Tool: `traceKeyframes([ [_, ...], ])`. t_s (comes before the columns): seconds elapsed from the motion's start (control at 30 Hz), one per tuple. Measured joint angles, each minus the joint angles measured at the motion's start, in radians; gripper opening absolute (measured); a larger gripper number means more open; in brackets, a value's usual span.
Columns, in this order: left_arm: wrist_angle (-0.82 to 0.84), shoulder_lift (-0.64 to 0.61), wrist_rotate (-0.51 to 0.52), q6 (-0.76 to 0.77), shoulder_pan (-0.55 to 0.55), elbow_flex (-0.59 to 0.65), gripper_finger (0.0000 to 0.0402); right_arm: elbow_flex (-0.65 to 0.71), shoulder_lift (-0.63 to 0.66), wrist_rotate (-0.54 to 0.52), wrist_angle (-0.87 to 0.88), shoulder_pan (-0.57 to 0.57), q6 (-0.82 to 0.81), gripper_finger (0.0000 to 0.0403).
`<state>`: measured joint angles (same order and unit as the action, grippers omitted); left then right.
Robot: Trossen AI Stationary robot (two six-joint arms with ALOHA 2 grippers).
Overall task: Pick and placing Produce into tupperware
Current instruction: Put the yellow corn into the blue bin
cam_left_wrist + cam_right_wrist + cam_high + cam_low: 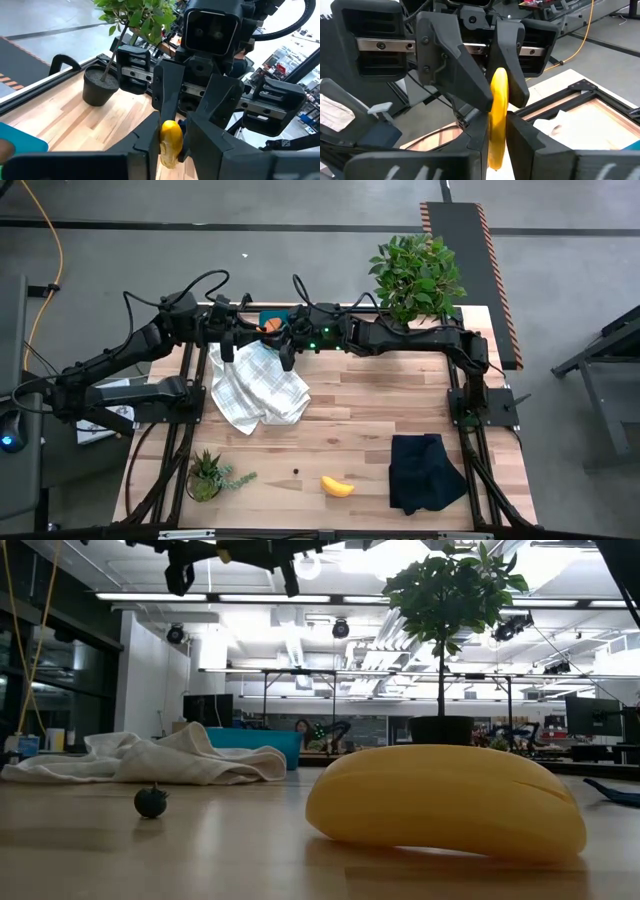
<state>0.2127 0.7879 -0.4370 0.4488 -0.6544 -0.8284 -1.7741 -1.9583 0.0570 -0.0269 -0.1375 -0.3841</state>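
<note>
The 2 hands are met at the bench's 12 o'clock edge, raised above the teal tupperware (pixel 272 316), which lies at that edge just beyond the white checked cloth (pixel 258 388). A small yellow piece of produce (pixel 498 100) is held upright between them. The right hand (pixel 497 145) is closed on its lower part. The left hand (pixel 171 152) is set about the same piece from the opposite side; whether it is closed on it cannot be told. A yellow banana (pixel 337 486) is seen lying on the bench (pixel 380 405) at 6 o'clock, with a tiny dark berry (pixel 296 471) near it toward 7 o'clock. A black folded cloth (pixel 428 472) is spread at 4 o'clock, a small spiky plant (pixel 205 476) is placed at 8 o'clock, and a leafy bush (pixel 418 272) is set at 1 o'clock.
</note>
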Motion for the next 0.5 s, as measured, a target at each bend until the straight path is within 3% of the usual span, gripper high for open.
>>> traceKeyframes([
  [0.5, 0.000, 0.000, 0.003, -0.006, 0.000, 0.000, 0.0039, 0.000, 0.000, 0.004, -0.002, -0.006, 0.000, 0.0044],
])
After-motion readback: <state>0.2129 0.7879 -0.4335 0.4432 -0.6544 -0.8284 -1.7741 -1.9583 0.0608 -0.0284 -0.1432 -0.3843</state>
